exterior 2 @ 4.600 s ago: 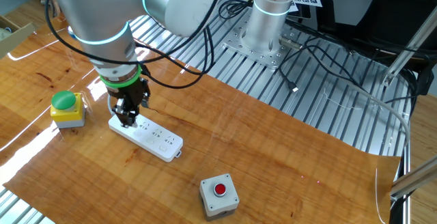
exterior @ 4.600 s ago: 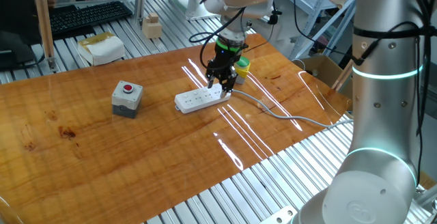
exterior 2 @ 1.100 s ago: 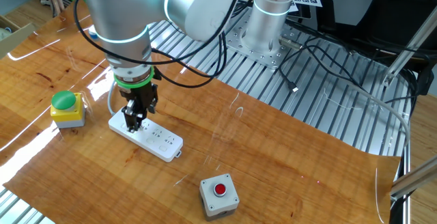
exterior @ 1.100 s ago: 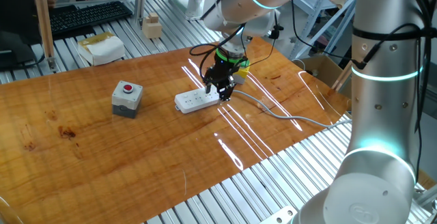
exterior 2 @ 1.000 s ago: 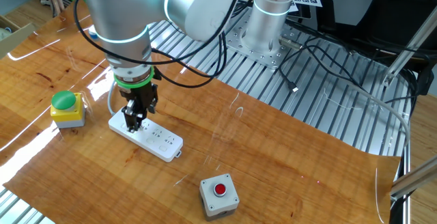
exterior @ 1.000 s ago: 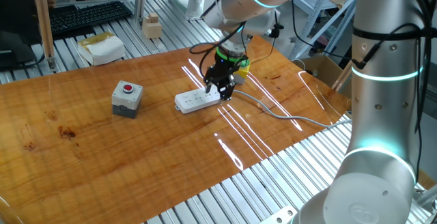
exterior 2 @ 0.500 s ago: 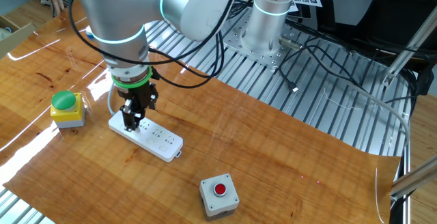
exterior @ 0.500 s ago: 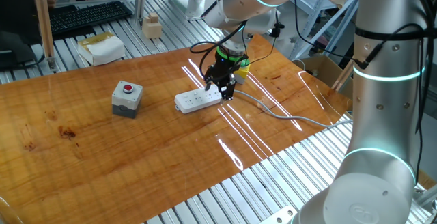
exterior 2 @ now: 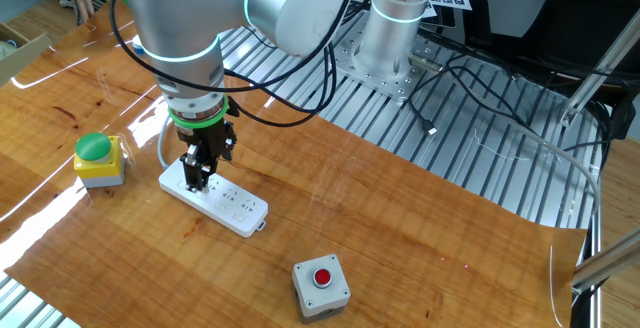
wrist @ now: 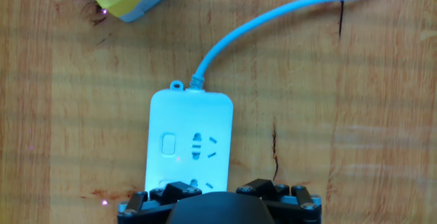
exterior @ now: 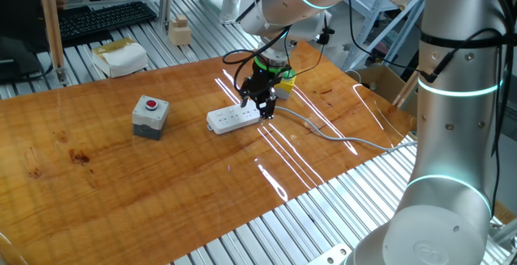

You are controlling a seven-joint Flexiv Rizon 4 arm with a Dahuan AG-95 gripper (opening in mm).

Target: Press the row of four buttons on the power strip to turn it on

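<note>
Just power strip [exterior: 236,118] – on table [exterior: 161,176].

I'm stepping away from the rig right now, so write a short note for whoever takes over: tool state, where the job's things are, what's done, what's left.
Tool: just over the cable end of the power strip; its fingers are open.
Power strip: flat on the wooden table, between the yellow box with the green button and the grey box with the red button; its cable runs off past the yellow box.
Done: unclear; the hand view shows one of the four buttons, its state unreadable.
Left: check each button, press any that are off.
</note>
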